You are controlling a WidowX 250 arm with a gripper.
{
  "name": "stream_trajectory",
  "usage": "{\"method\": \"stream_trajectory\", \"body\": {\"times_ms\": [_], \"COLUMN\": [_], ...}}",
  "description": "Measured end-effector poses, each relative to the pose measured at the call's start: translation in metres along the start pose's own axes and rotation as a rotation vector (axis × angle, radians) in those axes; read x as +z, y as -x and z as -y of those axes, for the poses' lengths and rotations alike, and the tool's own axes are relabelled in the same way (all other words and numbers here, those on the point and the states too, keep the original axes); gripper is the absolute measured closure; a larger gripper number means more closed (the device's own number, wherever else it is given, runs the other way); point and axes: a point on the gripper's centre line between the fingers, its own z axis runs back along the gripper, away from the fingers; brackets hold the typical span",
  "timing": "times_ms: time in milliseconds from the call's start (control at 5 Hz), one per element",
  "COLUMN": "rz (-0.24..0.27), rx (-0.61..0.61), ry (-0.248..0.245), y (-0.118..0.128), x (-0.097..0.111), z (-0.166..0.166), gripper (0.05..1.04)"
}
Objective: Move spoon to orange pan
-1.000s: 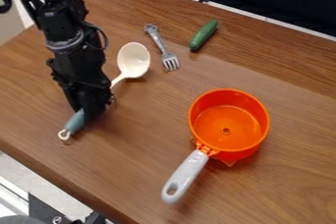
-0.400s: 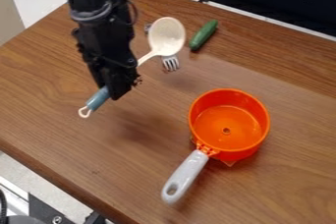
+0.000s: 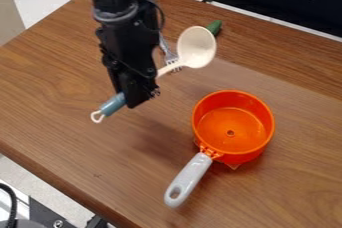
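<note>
The black two-finger gripper (image 3: 139,99), left of centre in the frame, is clamped on the long spoon with a cream oval bowl (image 3: 197,47) and blue-grey handle; the bowl juts out to its upper right, the looped handle end to its lower left. Beneath spreads a brown wood-grain table (image 3: 67,137). Right of centre sits a round orange pan (image 3: 212,106) with a light grey handle toward bottom centre, a small round mark on its inside floor. Behind the spoon, partly hidden, lie a silvery fork (image 3: 165,47) and a green cucumber (image 3: 214,27)
</note>
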Motion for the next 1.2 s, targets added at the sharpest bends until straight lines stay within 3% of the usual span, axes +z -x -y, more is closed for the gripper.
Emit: {"method": "stream_trajectory", "body": {"times_ms": [400, 800, 1200], "rz": [-0.009, -0.106, -0.176], "rx": [-0.105, -0.254, -0.296], "ry": [0.013, -0.021, -0.053], "y": [-0.008, -0.009, -0.006], "x": [0.009, 0.002, -0.006], "z": [0.025, 0.048, 0.053], "gripper": [0.854, 0.854, 0.854]}}
